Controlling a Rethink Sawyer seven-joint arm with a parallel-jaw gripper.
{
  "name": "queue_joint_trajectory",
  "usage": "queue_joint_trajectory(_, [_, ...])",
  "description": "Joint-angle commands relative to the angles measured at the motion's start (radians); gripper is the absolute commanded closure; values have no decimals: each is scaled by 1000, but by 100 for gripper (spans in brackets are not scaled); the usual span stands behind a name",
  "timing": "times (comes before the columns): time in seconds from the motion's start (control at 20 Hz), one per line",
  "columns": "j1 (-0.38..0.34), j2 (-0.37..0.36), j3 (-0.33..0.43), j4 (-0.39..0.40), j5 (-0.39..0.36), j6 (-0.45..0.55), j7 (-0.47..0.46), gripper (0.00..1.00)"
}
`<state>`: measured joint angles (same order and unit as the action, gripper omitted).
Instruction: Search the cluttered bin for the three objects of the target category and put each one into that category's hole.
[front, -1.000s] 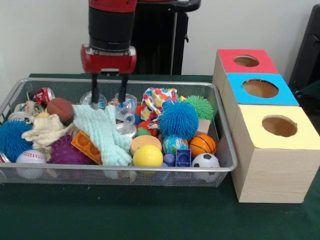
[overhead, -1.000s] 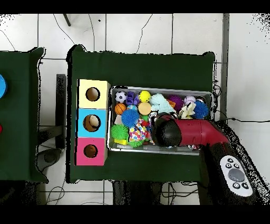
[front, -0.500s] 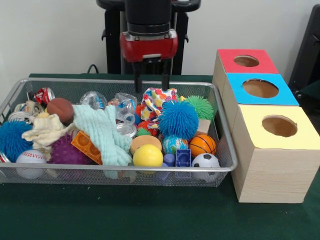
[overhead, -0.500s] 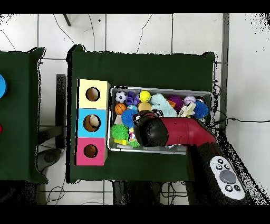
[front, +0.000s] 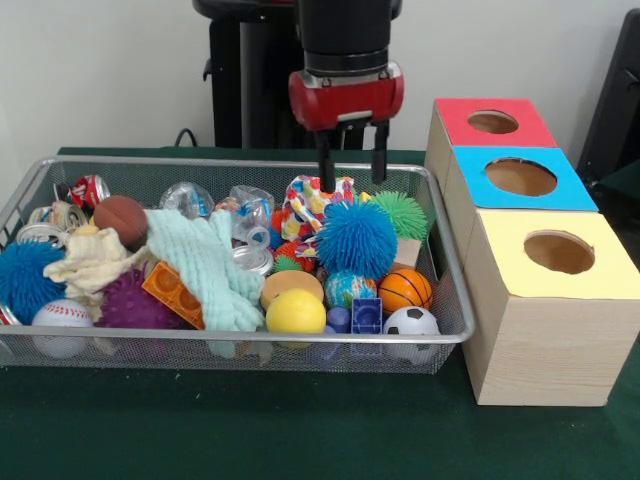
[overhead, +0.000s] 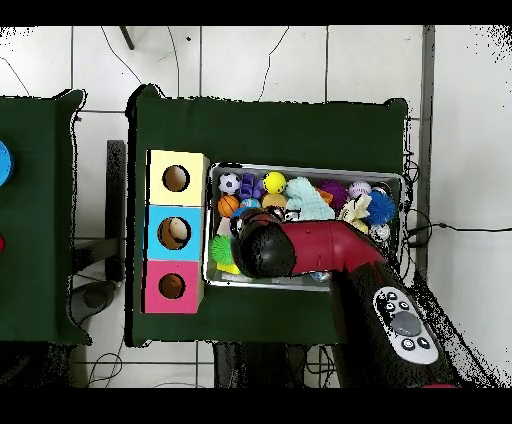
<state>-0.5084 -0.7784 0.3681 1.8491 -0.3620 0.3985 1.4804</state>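
Note:
The wire mesh bin (front: 230, 338) is full of clutter. My gripper (front: 354, 180) hangs open and empty over the bin's back right part. It is just above a white soft thing with coloured spots (front: 315, 195) and next to the green spiky ball (front: 402, 212). The orange-tan plush animal is hidden or out of view. The red-topped box's hole (front: 492, 122) is to the right of the gripper, beyond the bin's rim. In the overhead view the arm (overhead: 300, 250) covers the bin's (overhead: 310, 170) middle, and the red box's hole (overhead: 172, 286) is empty.
The blue-topped box (front: 520, 200) and the yellow-topped box (front: 545, 330) stand in a row with the red one. The bin holds a blue spiky ball (front: 355, 238), a mint cloth (front: 205, 265), a yellow ball (front: 296, 312), a small basketball (front: 405, 290) and crushed cans (front: 85, 190).
In the front view the gripper has risen out of the bin's back left part and moved right along the back rim toward the boxes. It stays open and empty.

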Motion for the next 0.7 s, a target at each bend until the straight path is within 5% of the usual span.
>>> queue_joint_trajectory(0.05, [69, 118, -50, -6, -46, -113, 155, 0])
queue_joint_trajectory(0.7, [150, 176, -169, -48, -57, -174, 136, 0])
